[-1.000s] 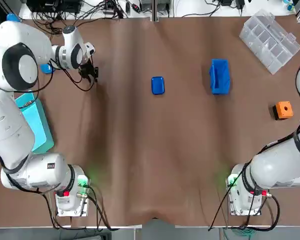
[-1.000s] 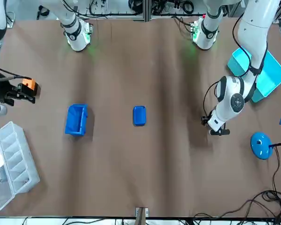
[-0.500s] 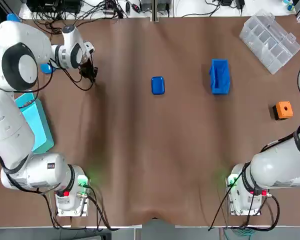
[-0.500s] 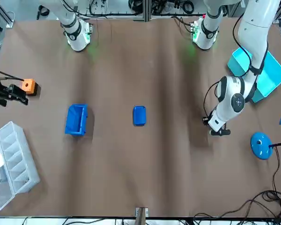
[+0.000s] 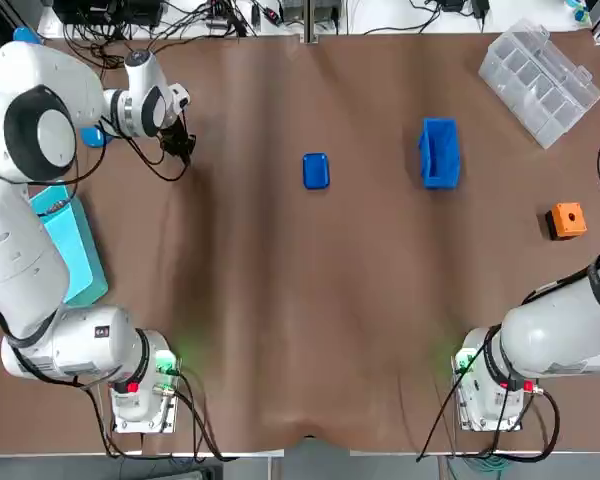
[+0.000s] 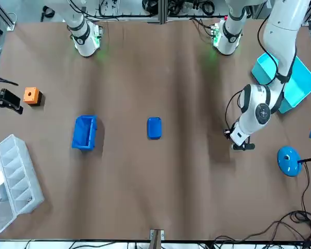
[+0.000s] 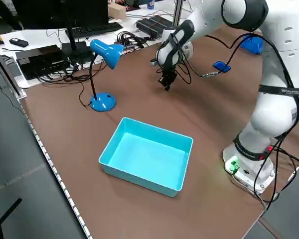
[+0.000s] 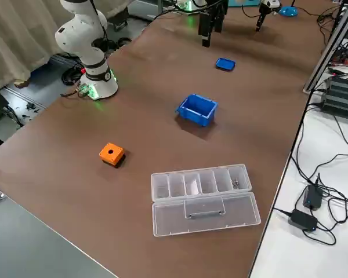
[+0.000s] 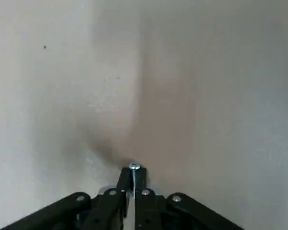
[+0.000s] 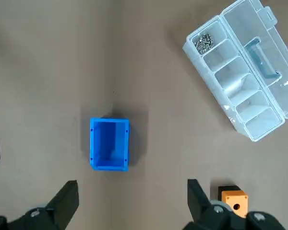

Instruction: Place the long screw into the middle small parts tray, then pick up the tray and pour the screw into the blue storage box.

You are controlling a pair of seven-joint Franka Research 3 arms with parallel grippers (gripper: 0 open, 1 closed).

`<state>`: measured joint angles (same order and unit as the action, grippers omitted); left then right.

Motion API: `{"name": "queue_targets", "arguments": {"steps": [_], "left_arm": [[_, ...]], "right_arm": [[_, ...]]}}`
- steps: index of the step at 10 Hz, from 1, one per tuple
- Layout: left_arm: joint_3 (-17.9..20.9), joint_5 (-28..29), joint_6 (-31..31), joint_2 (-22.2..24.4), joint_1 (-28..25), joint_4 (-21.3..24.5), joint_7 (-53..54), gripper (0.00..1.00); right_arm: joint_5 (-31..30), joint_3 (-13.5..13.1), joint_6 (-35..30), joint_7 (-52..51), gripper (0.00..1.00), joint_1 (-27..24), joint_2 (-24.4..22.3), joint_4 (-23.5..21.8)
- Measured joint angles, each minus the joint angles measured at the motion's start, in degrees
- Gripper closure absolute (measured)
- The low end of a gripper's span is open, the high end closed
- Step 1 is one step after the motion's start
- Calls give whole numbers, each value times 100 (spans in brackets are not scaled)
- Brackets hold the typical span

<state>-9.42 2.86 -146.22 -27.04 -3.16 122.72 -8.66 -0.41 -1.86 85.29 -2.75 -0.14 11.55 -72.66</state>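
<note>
Clenched on only the thin shank of the long silver screw (image 9: 134, 166), the left gripper (image 9: 133, 181), far off to the left, may well let it twist or slip before reaching the small blue plastic tray (image 5: 315, 170) well apart in the middle, while the right gripper (image 10: 130, 188) hangs spread open.
</note>
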Motion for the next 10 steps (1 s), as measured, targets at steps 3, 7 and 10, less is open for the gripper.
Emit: {"name": "queue_targets", "arguments": {"steps": [3, 7, 10], "left_arm": [[-5, 0, -9, 11, 13, -48, -2, 93], [-43, 0, -9, 217, 370, -272, -383, 93], [-72, 0, -8, 309, 983, -534, -1102, 93]], "right_arm": [[1, -7, 0, 0, 0, 2, 0, 0], [1, -34, -1, 2, 0, -4, 0, 0], [1, -109, -59, 1, 0, -97, -1, 1]]}}
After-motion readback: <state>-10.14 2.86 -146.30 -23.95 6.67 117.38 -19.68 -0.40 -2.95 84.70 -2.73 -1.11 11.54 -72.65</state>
